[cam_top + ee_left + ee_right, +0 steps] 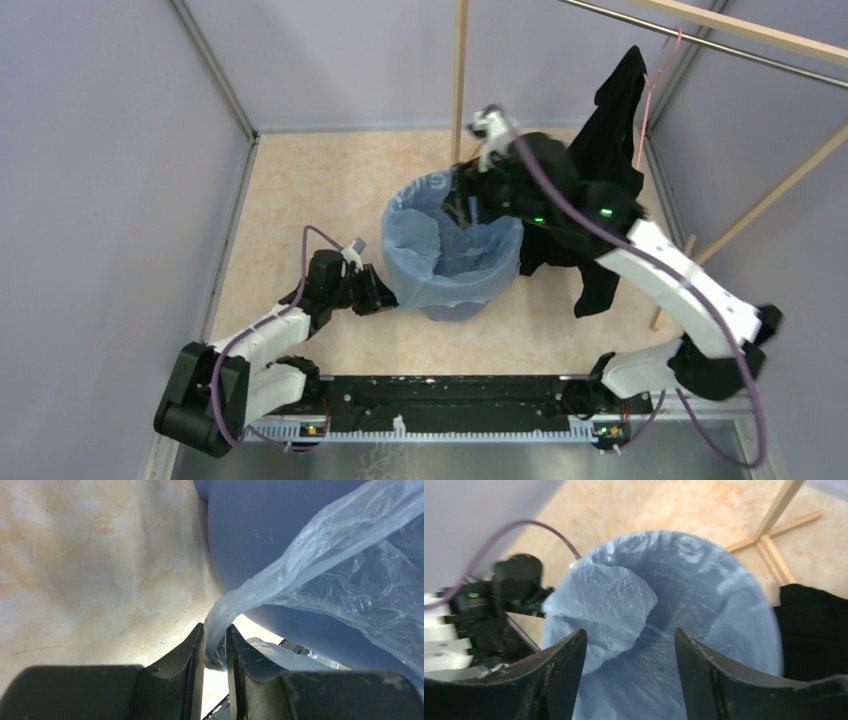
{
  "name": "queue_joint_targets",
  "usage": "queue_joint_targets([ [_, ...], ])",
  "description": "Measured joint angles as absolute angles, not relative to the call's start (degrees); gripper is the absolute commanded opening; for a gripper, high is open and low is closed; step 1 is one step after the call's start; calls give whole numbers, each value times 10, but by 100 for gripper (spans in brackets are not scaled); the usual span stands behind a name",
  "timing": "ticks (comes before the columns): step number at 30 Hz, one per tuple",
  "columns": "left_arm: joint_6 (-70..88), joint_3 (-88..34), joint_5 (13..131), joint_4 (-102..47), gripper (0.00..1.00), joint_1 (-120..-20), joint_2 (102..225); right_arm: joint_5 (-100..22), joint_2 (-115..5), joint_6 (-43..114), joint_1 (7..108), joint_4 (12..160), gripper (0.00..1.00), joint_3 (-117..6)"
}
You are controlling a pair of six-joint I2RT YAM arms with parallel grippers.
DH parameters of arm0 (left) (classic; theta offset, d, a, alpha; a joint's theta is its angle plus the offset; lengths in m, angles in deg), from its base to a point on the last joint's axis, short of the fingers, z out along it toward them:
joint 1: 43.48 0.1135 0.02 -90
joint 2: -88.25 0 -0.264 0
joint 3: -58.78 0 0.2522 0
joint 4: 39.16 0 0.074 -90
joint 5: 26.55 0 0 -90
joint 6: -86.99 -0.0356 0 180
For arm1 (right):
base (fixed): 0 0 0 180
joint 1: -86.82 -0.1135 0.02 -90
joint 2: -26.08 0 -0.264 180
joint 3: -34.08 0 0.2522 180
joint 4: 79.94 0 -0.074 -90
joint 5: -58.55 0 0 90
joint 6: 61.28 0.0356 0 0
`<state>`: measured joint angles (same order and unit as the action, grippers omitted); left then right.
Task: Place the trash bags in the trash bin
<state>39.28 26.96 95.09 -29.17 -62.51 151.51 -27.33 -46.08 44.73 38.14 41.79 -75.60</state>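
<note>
Left gripper (215, 641): jaws closed on a twisted strand of the trash bag (325, 555), pinched low beside the outer wall of the trash bin (250, 540), just above the marbled table (90, 560). Right gripper (629, 636): jaws wide apart, nothing held, hovering over the bin mouth on its far side. The bag is already in the bin as a liner, its edge draped over the rim most of the way round, and one flap (616, 597) is folded inward on the left-arm side. Risks, as judgement:

- The film is thin and bunched at the left pinch, so a hard downward or sideways pull may tear it or stretch the strand.
- The same pull acts on the rim of a tapering bin, so it may slide or tip the bin toward the left arm.
- If the strand is let go before the flap is spread, that side may slump into the bin.
- The black garment (610, 130) hangs against the right arm and near the bin's rim, so a reach or a retreat may snag it or drag it off its pink hanger (655, 75).

Count: one trash bag, one bin, two grippers, one garment, one hanger.
</note>
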Motion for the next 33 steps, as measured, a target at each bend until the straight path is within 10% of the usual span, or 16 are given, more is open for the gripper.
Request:
queue_joint_targets([
  [14, 388, 270, 952, -288, 28, -626, 1509, -197, -657, 439, 324, 504, 42, -663],
  [22, 388, 270, 954, -288, 31, -626, 1510, -296, -657, 502, 325, 614, 58, -591],
  [33, 388, 270, 957, -288, 35, -626, 1510, -116, -636, 428, 338, 507, 78, -595],
])
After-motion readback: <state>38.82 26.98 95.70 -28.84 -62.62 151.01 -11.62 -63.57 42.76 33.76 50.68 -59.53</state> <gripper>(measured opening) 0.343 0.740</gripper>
